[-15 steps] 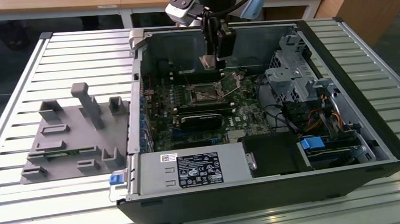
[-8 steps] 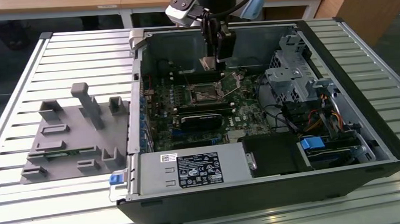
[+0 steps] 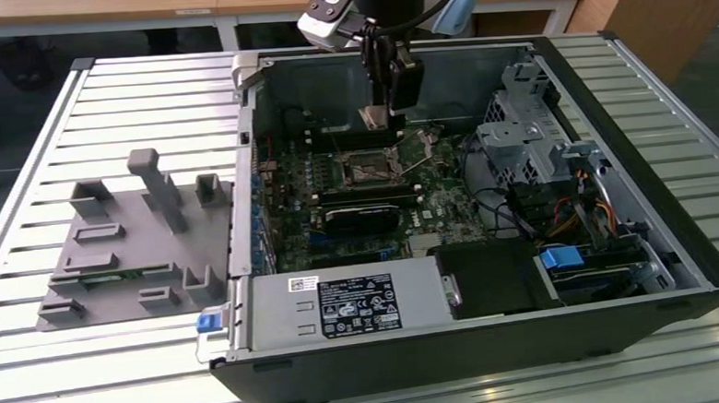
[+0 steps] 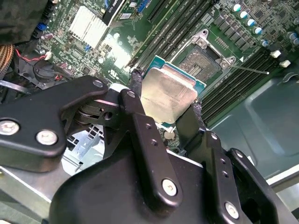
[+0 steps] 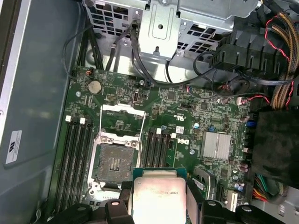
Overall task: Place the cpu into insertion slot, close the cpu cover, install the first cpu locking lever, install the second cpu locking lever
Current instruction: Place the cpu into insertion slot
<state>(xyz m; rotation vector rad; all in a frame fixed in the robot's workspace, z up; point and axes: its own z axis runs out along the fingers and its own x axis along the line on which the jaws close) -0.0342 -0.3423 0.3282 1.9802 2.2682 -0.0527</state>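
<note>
My gripper [image 3: 380,117] hangs inside the open computer case, shut on the cpu [image 4: 168,95], a flat silver square with a teal edge, gripped by two opposite sides. In the first wrist view the cpu [image 5: 159,198] sits between the black fingers [image 5: 122,193], above the board and off to one side of the insertion slot [image 5: 113,161]. The slot [image 3: 364,171] shows a dark bare centre with nothing in it. The cpu cover [image 5: 122,107], a thin silver frame, is swung open beside the slot. A thin locking lever [image 4: 250,70] stands out near the slot [image 4: 201,60].
The case walls [image 3: 247,124] enclose the green motherboard. A metal drive cage [image 3: 517,147] and cables stand at the exterior view's right, and a power supply [image 3: 340,306] is at the front. Black memory sticks [image 5: 77,158] flank the slot. A grey fixture [image 3: 128,241] sits on the slatted table.
</note>
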